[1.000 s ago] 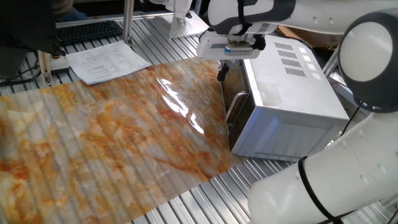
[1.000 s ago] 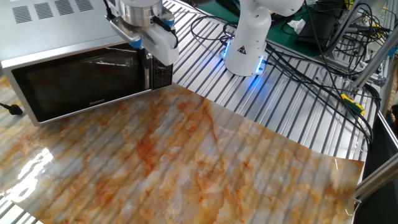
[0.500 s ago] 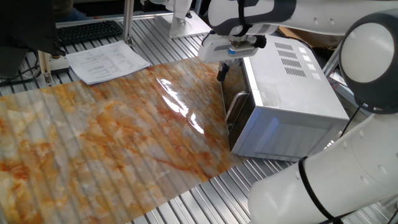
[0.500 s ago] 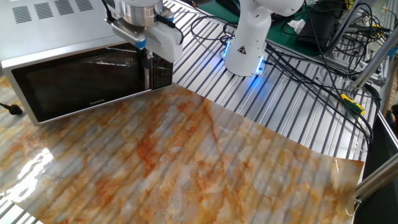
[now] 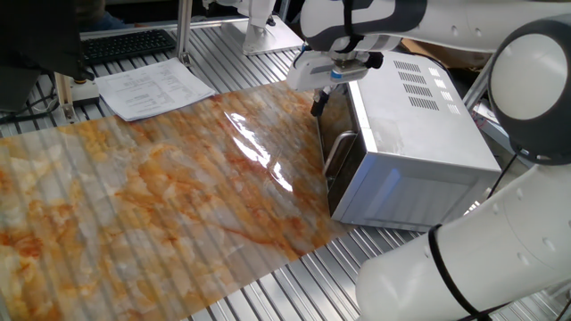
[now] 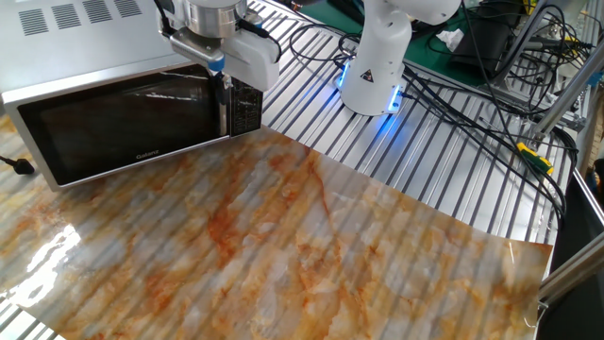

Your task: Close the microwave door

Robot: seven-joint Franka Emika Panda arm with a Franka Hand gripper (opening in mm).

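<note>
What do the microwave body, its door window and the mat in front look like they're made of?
Microwave: painted or brushed sheet metal, silver-grey with punched vent slots.
Microwave door window: dark glossy glass or plastic, showing faint reflections.
Mat: marble-print sheet, probably glossy plastic film; it shows glare and takes on the ridges of the slatted table beneath.

Tabletop clutter, non-task items only.

Marbled orange-grey mat (image 5: 152, 192) covers most of the slatted metal tabletop (image 5: 294, 285), w/ glare streaks near its middle. Far left in one fixed view: stack of printed papers (image 5: 152, 89), black keyboard (image 5: 125, 43) just behind it. Other fixed view: bundle of black cables (image 6: 472, 104) trails across bare slats to the right, a yellow connector (image 6: 530, 157) near the right edge, blue light glowing on the slats at far centre.
</note>
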